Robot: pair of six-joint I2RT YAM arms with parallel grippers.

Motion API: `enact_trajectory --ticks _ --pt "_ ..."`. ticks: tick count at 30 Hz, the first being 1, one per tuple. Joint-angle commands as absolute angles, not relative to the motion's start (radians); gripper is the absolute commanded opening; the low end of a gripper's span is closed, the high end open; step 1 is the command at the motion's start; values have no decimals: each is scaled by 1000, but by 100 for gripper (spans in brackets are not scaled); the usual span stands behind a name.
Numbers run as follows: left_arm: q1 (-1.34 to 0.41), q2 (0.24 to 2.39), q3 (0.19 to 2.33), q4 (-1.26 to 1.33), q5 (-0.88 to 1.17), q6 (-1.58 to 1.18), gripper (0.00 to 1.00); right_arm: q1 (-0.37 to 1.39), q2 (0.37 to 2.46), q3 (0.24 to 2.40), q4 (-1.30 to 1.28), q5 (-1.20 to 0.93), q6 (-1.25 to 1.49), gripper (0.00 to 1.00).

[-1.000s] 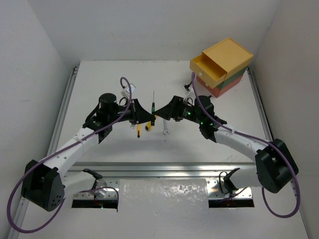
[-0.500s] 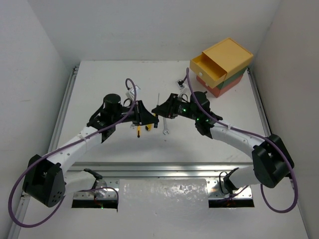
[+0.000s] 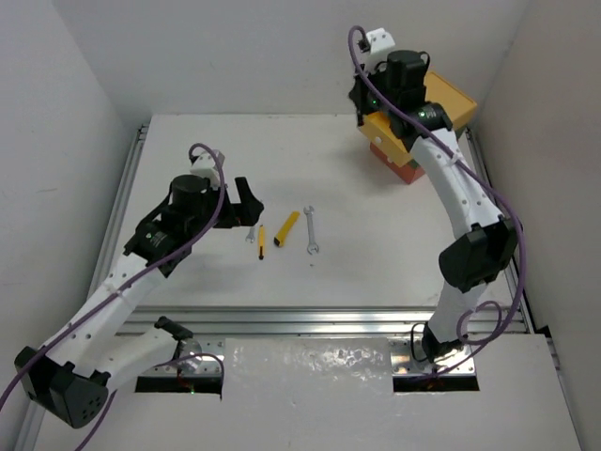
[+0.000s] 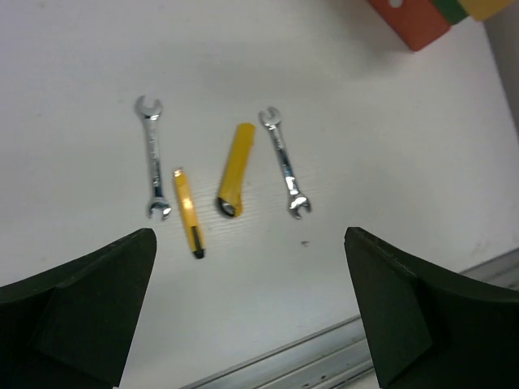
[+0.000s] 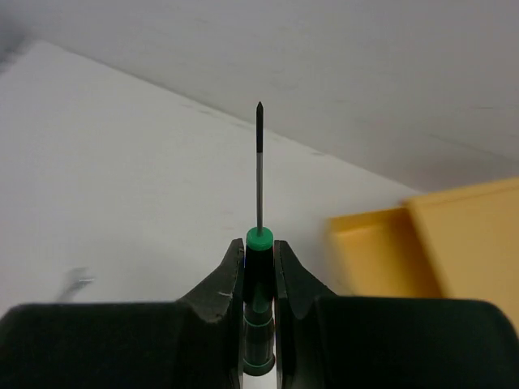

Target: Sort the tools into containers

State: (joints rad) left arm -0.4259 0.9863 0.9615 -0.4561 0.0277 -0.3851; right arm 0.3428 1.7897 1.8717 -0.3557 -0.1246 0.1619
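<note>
My right gripper [image 5: 259, 261] is shut on a black-green-handled screwdriver [image 5: 259, 279], whose thin shaft points away from the wrist. From above, the right gripper [image 3: 364, 101] hangs high over the open yellow drawer [image 3: 381, 126] of the containers [image 3: 456, 95]. My left gripper [image 3: 246, 201] is open and holds nothing. It hovers left of the tools on the table. These are two silver wrenches [image 4: 152, 158] [image 4: 284, 162], a thin yellow-black cutter [image 4: 187, 215] and a flat yellow cutter [image 4: 236, 166].
The red-orange bottom drawer [image 3: 400, 168] shows under the right arm, and its corner [image 4: 409, 23] is in the left wrist view. A metal rail [image 3: 310, 321] runs along the near table edge. White walls close in the back and both sides.
My right gripper shut on the screwdriver at the table's middle, then lifted it up and back to the yellow drawer. My left gripper opened and drew back to the left.
</note>
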Motion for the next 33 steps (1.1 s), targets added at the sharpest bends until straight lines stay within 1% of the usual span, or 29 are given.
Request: enact_trajectory --ticks 1,3,6,9,10,11,12,13,15,16,17,19,20,21,22,23,24,26,27,28,29,33 --pt "-428 951 898 -525 -138 -287 100 293 1871 2022 -597 208 -265 0" --pt "-428 954 836 -483 -112 -291 100 253 1884 2003 -517 245 -320 0" --pt "-430 977 836 -494 -72 -290 100 215 1917 2016 -456 253 -357 0" --pt "-437 962 812 -474 -37 -290 100 189 2005 2117 -529 247 -354 0" --pt "-445 959 811 -474 -35 -288 100 187 2016 2124 -532 245 -347 3" --pt "-454 950 810 -472 -38 -288 100 187 2010 2096 -525 247 -331 12" --pt "-456 946 808 -472 -38 -288 100 186 2003 2082 -522 247 -321 28" --pt "-456 943 808 -472 -47 -288 100 187 1999 2076 -528 221 -310 35" --pt "-456 940 808 -472 -49 -288 100 187 1991 2091 -549 213 -282 57" --pt "-456 939 808 -471 -43 -288 100 189 1988 2126 -557 224 -269 84" --pt "-456 940 808 -471 -41 -288 100 189 1988 2150 -571 222 -261 91" --pt "-456 939 808 -474 -43 -288 100 196 1976 2210 -620 192 -241 91" --pt "-456 936 810 -474 -48 -288 100 212 1959 2210 -633 164 -191 90" --pt "-456 931 811 -476 -51 -290 100 219 1906 2195 -643 126 -152 83" --pt "-456 925 810 -477 -64 -293 100 228 1866 2107 -629 82 -105 77" --pt "-456 913 810 -477 -72 -295 100 245 1826 2039 -609 7 -15 64" --pt "-456 908 810 -479 -84 -298 100 258 1753 1890 -553 -17 39 44" --pt "-456 897 805 -479 -90 -302 100 302 1701 1746 -491 -11 150 8" --pt "-456 891 804 -479 -94 -304 100 314 1688 1685 -435 45 176 0" --pt "-457 890 802 -480 -97 -305 100 328 1680 1599 -407 63 211 0" --pt "-457 888 801 -480 -98 -307 100 330 1690 1580 -391 81 221 0" --pt "-460 891 804 -483 -104 -307 100 330 1791 1639 -376 214 161 0"
